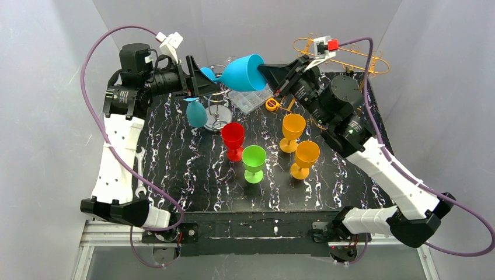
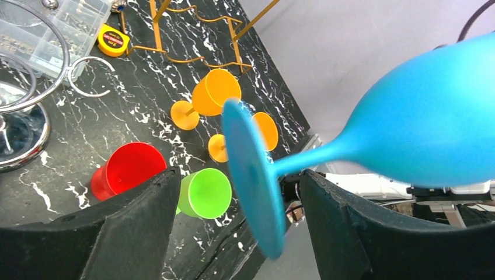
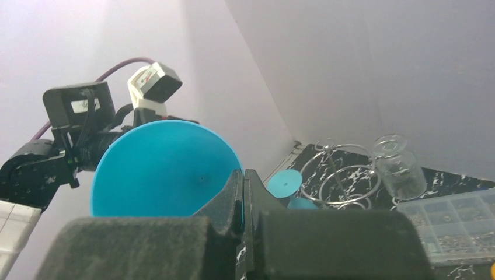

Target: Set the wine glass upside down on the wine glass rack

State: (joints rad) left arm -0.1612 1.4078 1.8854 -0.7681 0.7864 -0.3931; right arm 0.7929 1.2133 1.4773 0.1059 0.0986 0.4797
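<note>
Black pads of my left hand (image 2: 239, 173) stood spread either side of the blue wine glass (image 2: 432, 122), its foot between them, nothing gripped. Glasses counted: two blue, one red glass (image 2: 125, 169), one green glass (image 2: 204, 192), two orange glasses (image 2: 217, 92). Under my left hand the second blue glass (image 1: 197, 114) hung bowl-down on the chrome rack (image 1: 213, 125). Between my hands the blue wine glass lay sideways in open air above the table (image 1: 175, 175). My right hand (image 3: 243, 192) was clenched on its rim.
</note>
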